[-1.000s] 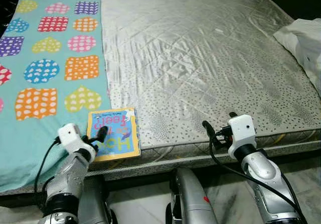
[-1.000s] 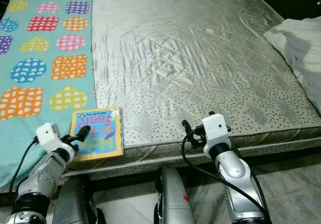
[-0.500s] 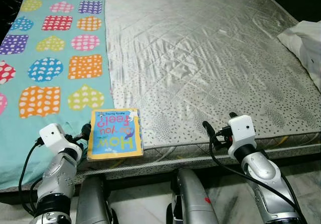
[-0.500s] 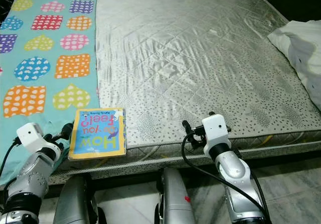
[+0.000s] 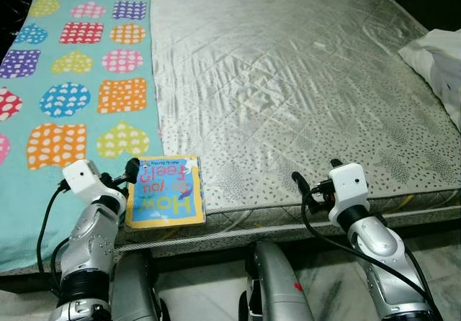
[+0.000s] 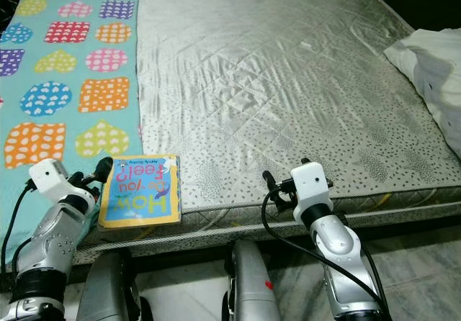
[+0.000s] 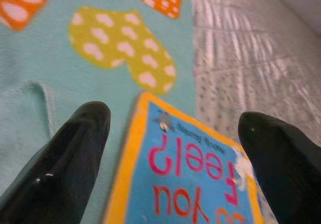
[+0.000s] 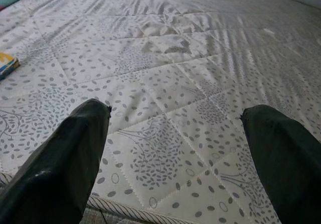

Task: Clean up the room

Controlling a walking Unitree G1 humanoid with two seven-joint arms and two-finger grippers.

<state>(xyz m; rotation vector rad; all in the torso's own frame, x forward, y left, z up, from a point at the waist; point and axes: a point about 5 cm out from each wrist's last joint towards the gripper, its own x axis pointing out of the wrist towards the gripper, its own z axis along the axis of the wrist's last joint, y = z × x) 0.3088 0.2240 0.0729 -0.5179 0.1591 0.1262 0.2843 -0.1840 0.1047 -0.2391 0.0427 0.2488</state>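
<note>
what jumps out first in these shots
A small children's book with a yellow border lies at the near edge of the bed, where a teal blanket patterned with bright hearts meets the silvery quilted mattress. The left gripper is open, its fingers above the book's left edge.

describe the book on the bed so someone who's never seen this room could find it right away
Start at the big bed, whose silvery quilted mattress has a teal blanket with bright hearts and squares on its left part. At the near edge, where blanket meets mattress, lies the book, flat, just ahead of the open left gripper. Its yellow border and blue cover with pink lettering set it apart.
</note>
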